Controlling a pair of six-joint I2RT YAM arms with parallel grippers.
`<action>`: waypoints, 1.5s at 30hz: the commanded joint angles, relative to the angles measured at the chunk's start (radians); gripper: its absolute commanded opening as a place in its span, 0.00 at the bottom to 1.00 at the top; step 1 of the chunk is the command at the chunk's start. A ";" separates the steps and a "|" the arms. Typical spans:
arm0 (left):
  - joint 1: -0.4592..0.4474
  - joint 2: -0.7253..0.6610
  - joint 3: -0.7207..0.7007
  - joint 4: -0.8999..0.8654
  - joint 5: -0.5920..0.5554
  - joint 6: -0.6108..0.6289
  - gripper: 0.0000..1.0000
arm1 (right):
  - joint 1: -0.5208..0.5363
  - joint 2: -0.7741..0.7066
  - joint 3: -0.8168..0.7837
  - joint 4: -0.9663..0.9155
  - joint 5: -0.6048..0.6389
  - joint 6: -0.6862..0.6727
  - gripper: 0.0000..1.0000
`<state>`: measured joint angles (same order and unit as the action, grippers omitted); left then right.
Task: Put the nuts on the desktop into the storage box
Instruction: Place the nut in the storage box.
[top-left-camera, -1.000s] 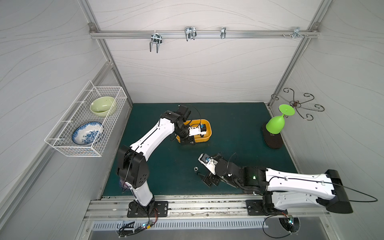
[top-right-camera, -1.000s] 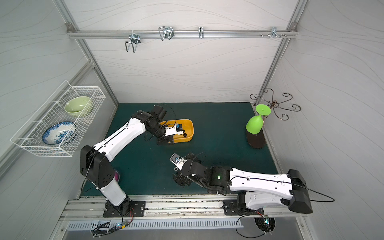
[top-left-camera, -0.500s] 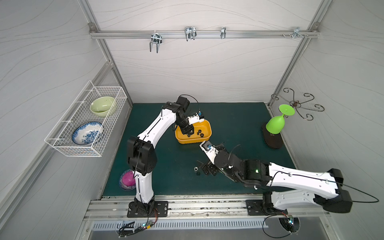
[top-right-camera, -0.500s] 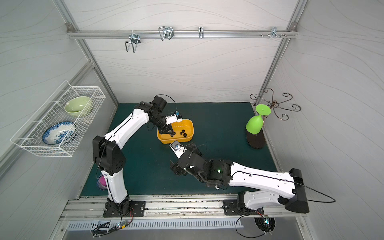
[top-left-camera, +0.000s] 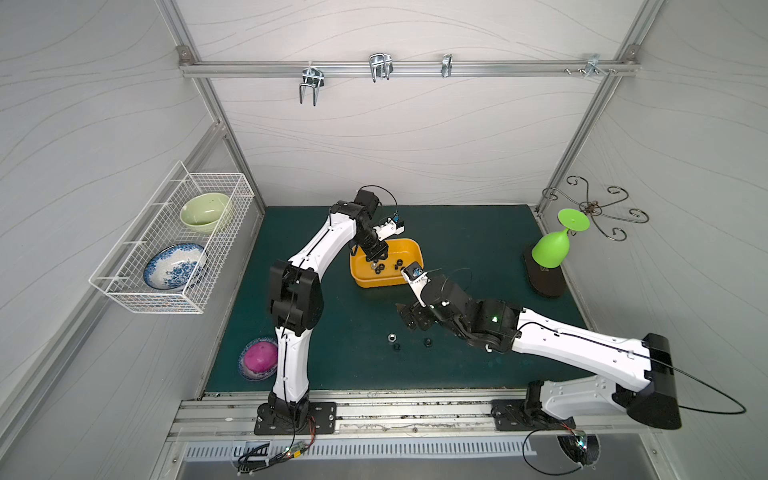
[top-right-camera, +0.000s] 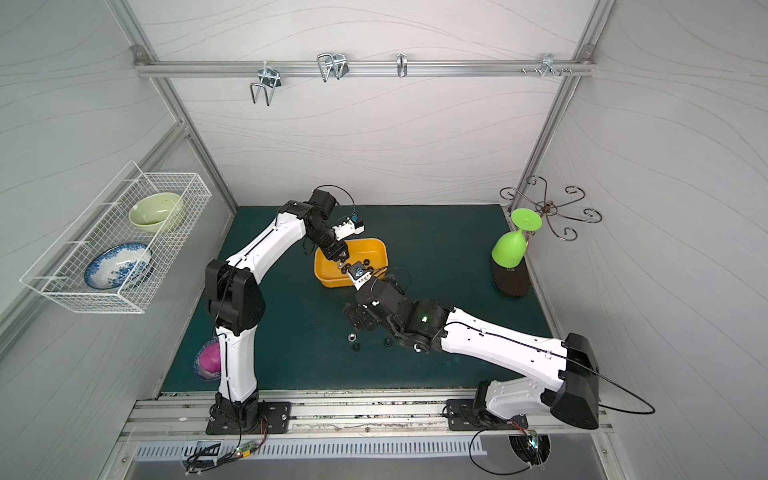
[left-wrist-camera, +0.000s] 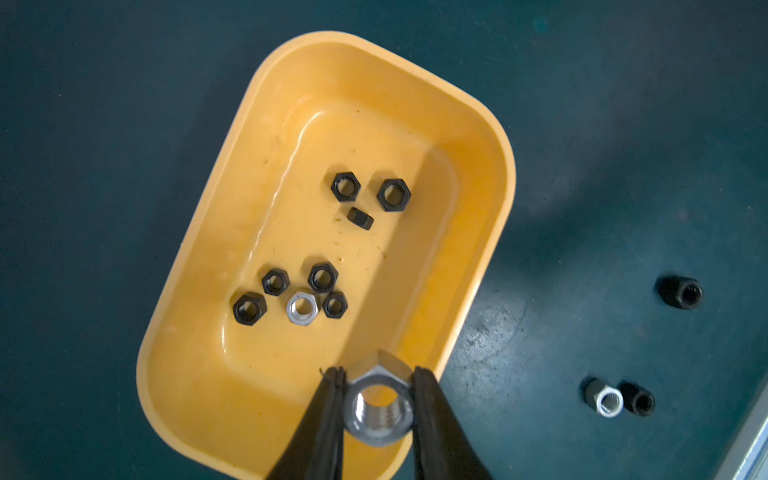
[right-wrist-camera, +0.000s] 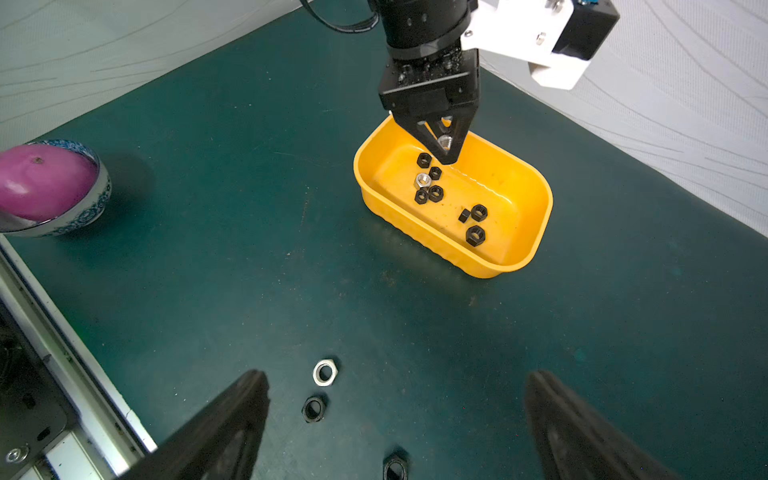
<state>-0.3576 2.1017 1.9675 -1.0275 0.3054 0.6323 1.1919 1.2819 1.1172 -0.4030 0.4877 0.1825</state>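
Wire basket (top-left-camera: 124, 286) on L wall holds green bowl (top-left-camera: 205, 212) & blue plate (top-left-camera: 174, 266). Front-L on the surface (top-left-camera: 478, 249): patterned bowl (right-wrist-camera: 95, 199) w/ purple item (right-wrist-camera: 41, 183) in it.

L gripper (left-wrist-camera: 376, 372) points down over one end of the box (left-wrist-camera: 374, 124), clamped on a silver nut (left-wrist-camera: 378, 409). The nut's hole faces the wrist cam and it's clear of the box floor.

Box sits mid-surface, toward the back. Inside: 7 black nuts (left-wrist-camera: 322, 277) + 1 silver (left-wrist-camera: 302, 308). 5 are clustered at the gripper end, 3 toward the other end, one of those on edge.

3 loose nuts lie on the surface in front of the box: silver (top-left-camera: 391, 337), a black one just beside it (top-left-camera: 396, 346), another black (top-left-camera: 427, 342) a bit apart. R gripper (right-wrist-camera: 395, 386) hangs near them, jaws wide apart, holding nothing.

Far R: green goblet (top-left-camera: 550, 249), foot up, on a dark base (top-left-camera: 544, 282).
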 joint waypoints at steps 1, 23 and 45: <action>-0.001 0.041 0.051 0.053 -0.009 -0.059 0.20 | -0.028 0.010 0.015 0.061 -0.045 -0.026 0.99; -0.001 0.199 0.025 0.301 -0.074 -0.294 0.20 | -0.068 -0.019 -0.071 0.199 -0.082 0.022 0.99; -0.018 0.280 0.040 0.308 -0.122 -0.306 0.24 | -0.064 -0.085 -0.131 0.239 -0.079 0.063 0.99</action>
<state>-0.3672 2.3650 1.9614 -0.7181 0.1886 0.3202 1.1271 1.2293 0.9859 -0.1799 0.4068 0.2314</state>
